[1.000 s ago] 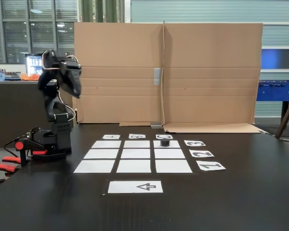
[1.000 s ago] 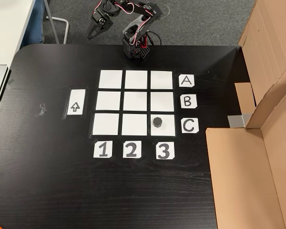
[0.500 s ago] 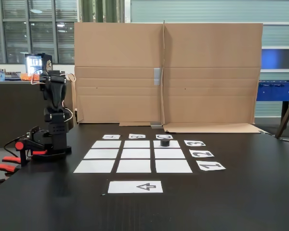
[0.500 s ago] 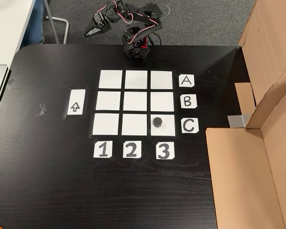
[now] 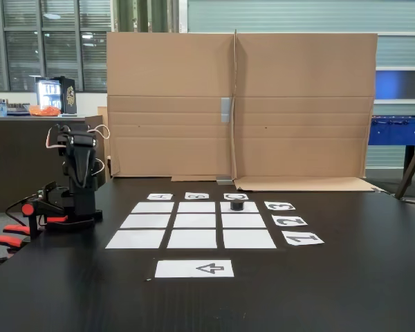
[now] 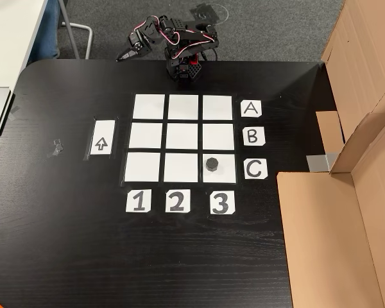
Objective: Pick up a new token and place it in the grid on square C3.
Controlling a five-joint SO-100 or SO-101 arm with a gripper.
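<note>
**Q:** One token (image 6: 212, 164) on the whole grid (image 6: 183, 137), is that the count?

**R:** Yes, a single black puck. It sits in square C3 (image 6: 224, 172), the corner cell next to the "C" label (image 6: 255, 169) and above the "3" label (image 6: 221, 203) in the fixed view from above. It lies inside the cell, a little toward the middle column, touching no edge gap.

**Q:** Which way does it point?

**R:** Nowhere in particular. It is round and short, so it has no long axis along the tabletop (image 6: 64, 244); it stands flat on its wider base, upright (the low fixed view shows it as a squat stub (image 5: 237, 205)).

**Q:** And the arm?

**R:** Folded over its base (image 6: 183, 67) at the far edge of the tabletop, well apart from the grid. The tool (image 6: 123, 58) reaches out sideways past the tabletop edge, its tips drawn to a point. I judge them pressed together, and nothing is visible between them.

**Q:** Why parked there?

**R:** My reading: the placing looks done, and a tucked arm leaves all nine cells in plain sight. The arrow sheet (image 6: 101, 138) beside the grid carries nothing.
</note>
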